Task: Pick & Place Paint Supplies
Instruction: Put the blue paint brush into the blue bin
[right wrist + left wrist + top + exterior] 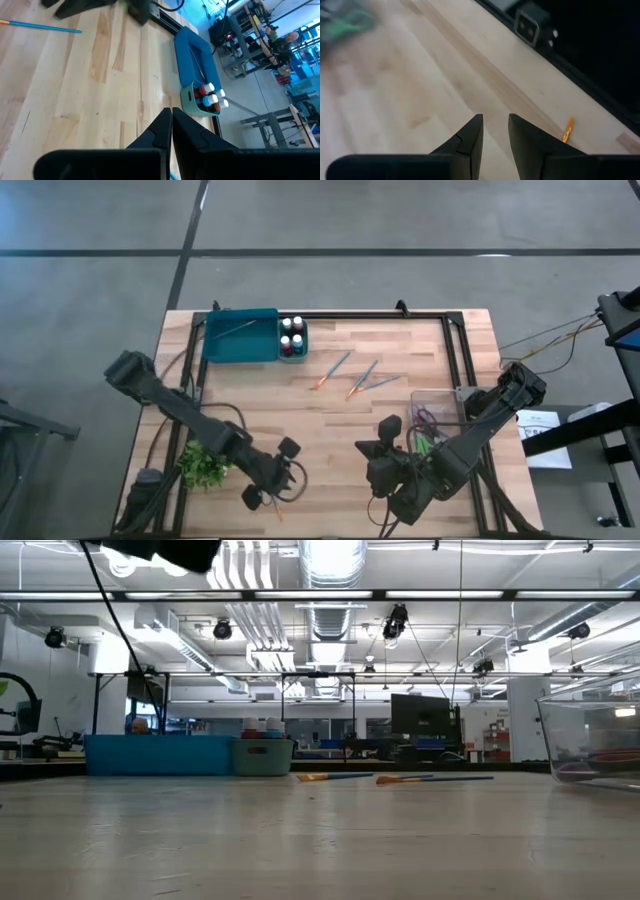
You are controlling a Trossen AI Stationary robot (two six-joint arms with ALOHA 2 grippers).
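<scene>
— Floor?
— Grey concrete floor (pixel 400 210) around the bench, crossed by dark straight lines, seen in the high view.

— Work surface?
— Pale butcher-block wooden table (pixel 340 420), planks running lengthwise, with a black metal frame (pixel 330 313) along its far edge.

— Ceiling and light?
— Low view: long fluorescent strip lights (pixel 420 597) in rows, a ribbed silver ventilation duct (pixel 332 560) running down the middle, black cables hanging from above.

— Furniture beyond the table?
— A dark monitor (pixel 424 714) on a far bench and a white column (pixel 520 715) to the right. Right wrist view: metal-framed workbenches (pixel 255 40) with blue-lit equipment. Details too small to tell.
</scene>
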